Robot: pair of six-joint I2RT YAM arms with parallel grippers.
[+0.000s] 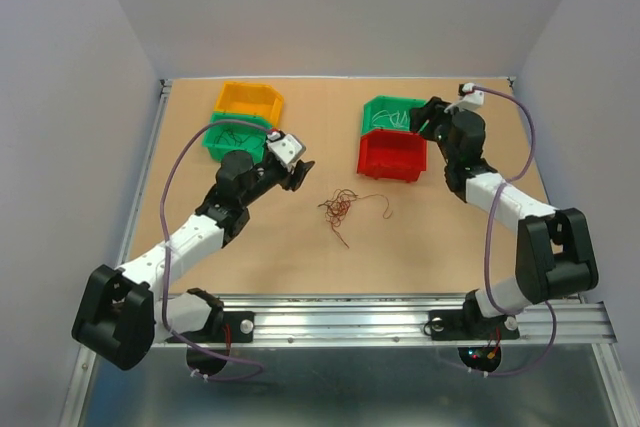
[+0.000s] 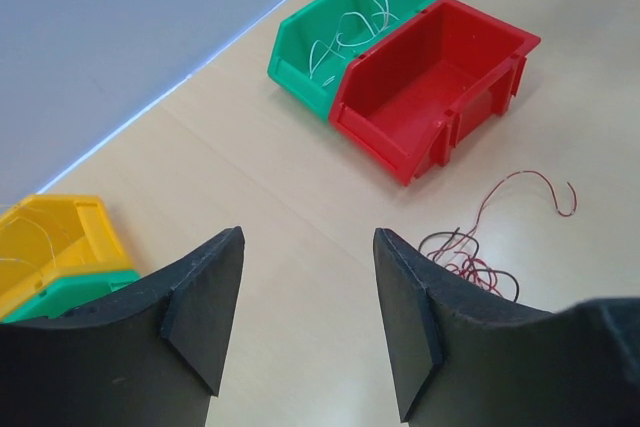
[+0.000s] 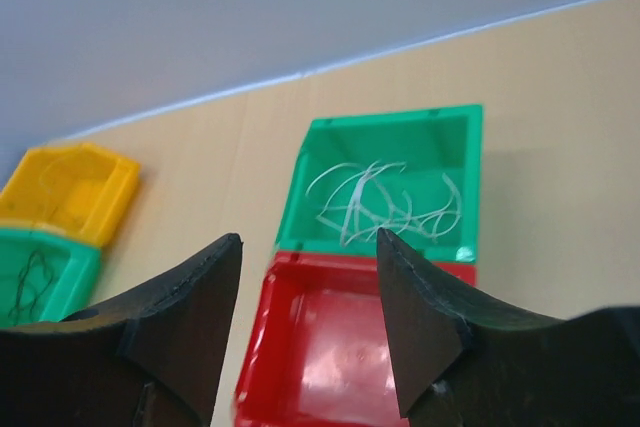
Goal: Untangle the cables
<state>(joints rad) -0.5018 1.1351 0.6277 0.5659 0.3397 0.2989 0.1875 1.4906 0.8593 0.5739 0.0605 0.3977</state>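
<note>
I see the cables (image 1: pixel 340 209) lying as a small reddish-brown wad on the table (image 1: pixel 275 247), mid-table between the two arms and apart from every bin. My left gripper (image 1: pixel 298 173) sits near them on their left, jaws spread and empty. My right gripper (image 1: pixel 424 119) is by the green bin (image 1: pixel 388 111) of pale wires and the red bin (image 1: pixel 392 159), jaws also spread, holding nothing.
</note>
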